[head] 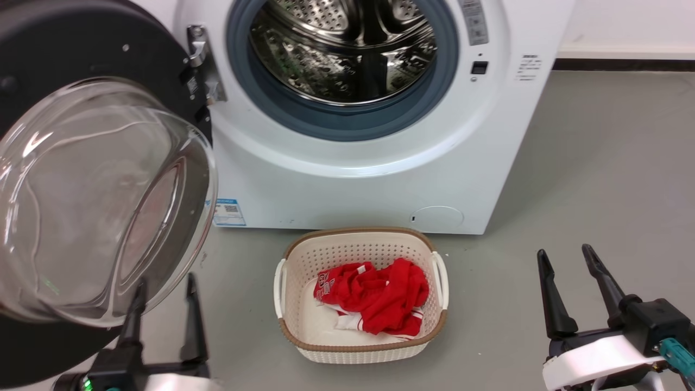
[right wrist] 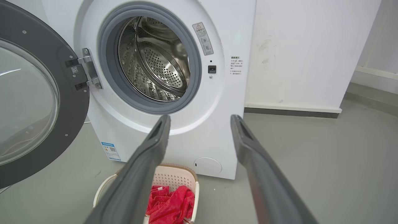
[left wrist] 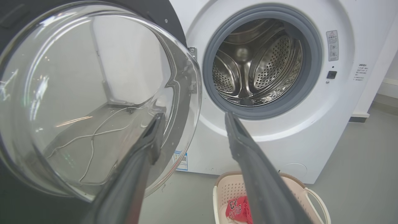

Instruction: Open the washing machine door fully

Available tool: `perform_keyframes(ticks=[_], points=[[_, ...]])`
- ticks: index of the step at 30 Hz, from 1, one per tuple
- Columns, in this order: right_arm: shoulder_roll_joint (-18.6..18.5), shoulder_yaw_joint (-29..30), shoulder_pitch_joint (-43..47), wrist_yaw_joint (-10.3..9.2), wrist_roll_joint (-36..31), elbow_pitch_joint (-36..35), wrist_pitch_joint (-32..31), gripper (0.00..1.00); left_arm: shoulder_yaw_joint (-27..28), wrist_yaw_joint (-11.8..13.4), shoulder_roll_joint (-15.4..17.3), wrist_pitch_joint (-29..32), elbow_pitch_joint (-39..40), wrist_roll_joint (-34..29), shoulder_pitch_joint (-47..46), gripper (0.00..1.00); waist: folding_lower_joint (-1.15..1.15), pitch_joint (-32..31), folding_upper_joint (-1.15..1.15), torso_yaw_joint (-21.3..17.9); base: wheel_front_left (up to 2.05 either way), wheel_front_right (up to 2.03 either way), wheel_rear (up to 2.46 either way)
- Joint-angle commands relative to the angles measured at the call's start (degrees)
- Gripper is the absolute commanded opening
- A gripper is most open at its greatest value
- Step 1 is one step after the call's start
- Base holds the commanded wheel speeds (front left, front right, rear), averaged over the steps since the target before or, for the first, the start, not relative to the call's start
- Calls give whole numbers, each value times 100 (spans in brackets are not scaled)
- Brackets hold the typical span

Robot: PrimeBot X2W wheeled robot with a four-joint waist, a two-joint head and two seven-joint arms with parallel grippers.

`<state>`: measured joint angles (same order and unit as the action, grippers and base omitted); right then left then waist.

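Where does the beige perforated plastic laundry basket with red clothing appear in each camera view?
Head view: beige perforated plastic basket lower centre, on the grey floor.
Left wrist view: basket bottom edge, right of centre.
Right wrist view: basket bottom edge, left of centre.
Shared landmark: small round flap low on the white washing machine, just beyond the basket.

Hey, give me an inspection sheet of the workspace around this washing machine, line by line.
Surface: grey floor, level.
Job's things: washing machine door swung wide on its hinge; washing machine with its drum uncovered, nothing seen inside.
Clutter: beige basket on the floor before the machine, red clothing in it.
Grippers: left gripper open, beside the door's glass, holding nothing; right gripper open, apart from everything.
Cables: thin white cord seen through the door glass, on the floor.
Surroundings: white wall, dark skirting.
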<state>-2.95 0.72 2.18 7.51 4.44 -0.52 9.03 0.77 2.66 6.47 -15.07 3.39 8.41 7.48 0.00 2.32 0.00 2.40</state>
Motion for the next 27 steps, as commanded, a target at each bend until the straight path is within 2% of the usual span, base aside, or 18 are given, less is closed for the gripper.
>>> perform_keyframes(ticks=[1,7,12,27], points=[[14,18,35,-4,-48,-54,0,100,-53,-30,-37,-14,9,-67,-94,100,0,-48,0,-92,0,0,0],[14,121,63,-4,-136,-200,-60,100,-239,-160,-91,-14,-12,-264,-452,100,0,-98,0,-290,0,0,0],[15,74,151,-4,-119,-208,-134,100,-127,-124,-111,-14,-56,-399,-607,100,0,-114,0,-428,0,0,0],[15,41,62,-4,-65,-120,-58,100,62,-201,-135,-14,-196,-507,-593,100,0,26,0,-440,0,0,0]])
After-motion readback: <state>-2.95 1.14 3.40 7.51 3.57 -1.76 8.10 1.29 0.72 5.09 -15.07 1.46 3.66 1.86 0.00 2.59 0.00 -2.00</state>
